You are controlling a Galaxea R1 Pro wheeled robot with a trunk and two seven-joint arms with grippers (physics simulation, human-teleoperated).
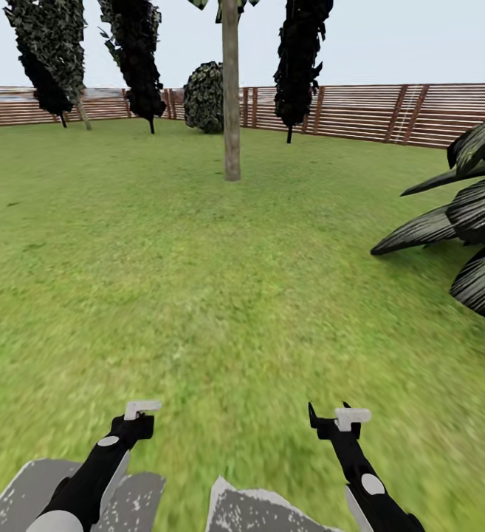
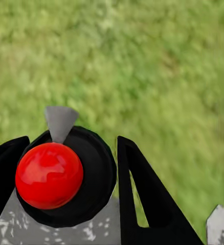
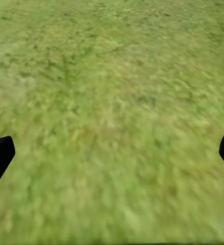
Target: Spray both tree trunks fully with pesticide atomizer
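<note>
Atomizer (image 2: 66,176) in left tool (image 2: 71,194)

Brown slatted fence (image 1: 360,111) across the top of the head view. Three dark cypresses (image 1: 135,52) stand before it, upper left to upper centre, one (image 1: 301,59) right of centre. Round bush (image 1: 205,97) at the fence. Dark palm fronds (image 1: 471,214) at right edge. Pale sky (image 1: 404,37) above.

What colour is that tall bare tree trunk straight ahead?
Mottled grey-brown trunk, best seen in the head view.
</note>
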